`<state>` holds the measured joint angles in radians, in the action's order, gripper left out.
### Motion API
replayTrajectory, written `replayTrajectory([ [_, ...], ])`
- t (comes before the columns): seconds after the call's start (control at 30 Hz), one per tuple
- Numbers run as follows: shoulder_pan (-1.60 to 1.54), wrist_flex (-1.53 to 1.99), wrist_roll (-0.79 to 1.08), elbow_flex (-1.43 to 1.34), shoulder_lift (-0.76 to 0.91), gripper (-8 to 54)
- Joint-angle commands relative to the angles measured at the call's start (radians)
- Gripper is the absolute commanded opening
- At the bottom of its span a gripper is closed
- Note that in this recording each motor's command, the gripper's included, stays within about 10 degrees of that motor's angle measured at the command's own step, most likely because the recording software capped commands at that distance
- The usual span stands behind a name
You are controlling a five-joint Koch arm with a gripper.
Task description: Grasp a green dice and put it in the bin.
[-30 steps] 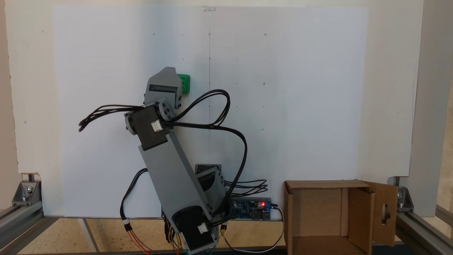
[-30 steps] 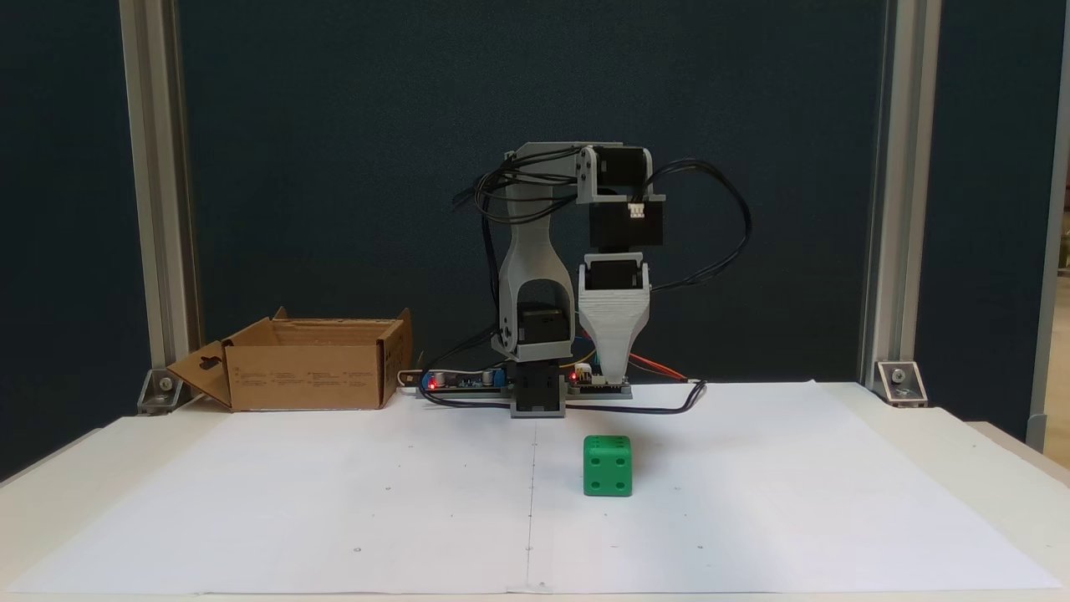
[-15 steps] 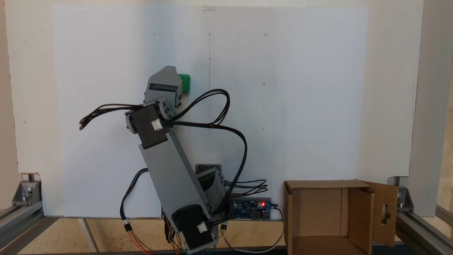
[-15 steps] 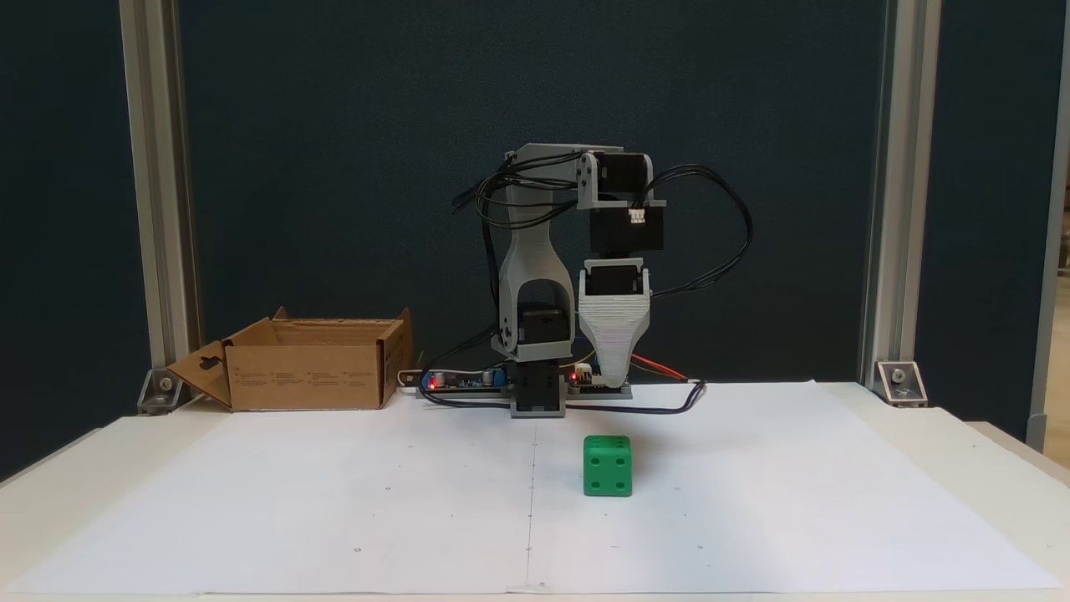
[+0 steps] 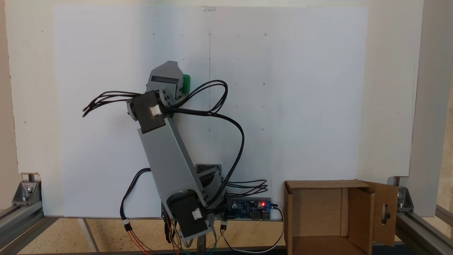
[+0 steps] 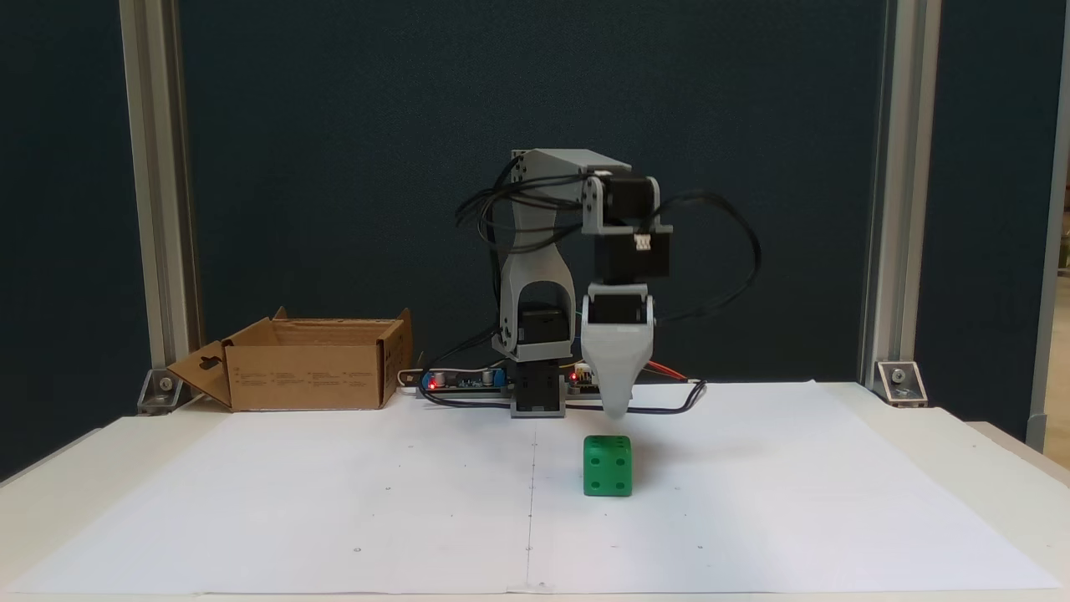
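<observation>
The green dice (image 6: 608, 466) sat on the white paper sheet (image 6: 752, 518) that covered the surface (image 6: 995, 468), just right of the sheet's centre line in a fixed view facing the arm, with a four-pip face turned toward that camera. In a fixed view looking down, only a narrow green strip of the dice (image 5: 186, 83) showed past the grey wrist housing. The pincer (image 6: 615, 408) pointed straight down and hung a little above the dice, its tip over the cube's top face and clear of it. Its jaws lay one behind the other from the front and were hidden under the housing from above, so I could not tell whether the pincer was open or closed; it held nothing. The bin (image 6: 313, 364) stood at the back left of the surface in the facing view, well apart from the dice, its flaps open and the slotted flap splayed outward. From above, the bin (image 5: 293, 212) was at the lower right, beside the controller board (image 5: 249, 208) with its red light on.
</observation>
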<state>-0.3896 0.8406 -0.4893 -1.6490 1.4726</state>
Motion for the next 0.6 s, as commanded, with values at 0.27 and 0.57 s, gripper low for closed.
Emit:
replayTrajectory([
  [0.27,0.002,-0.008,-0.037,-0.009,0.0,43.1],
  [0.57,0.009,-0.014,-0.012,-0.034,-0.009,43.1],
])
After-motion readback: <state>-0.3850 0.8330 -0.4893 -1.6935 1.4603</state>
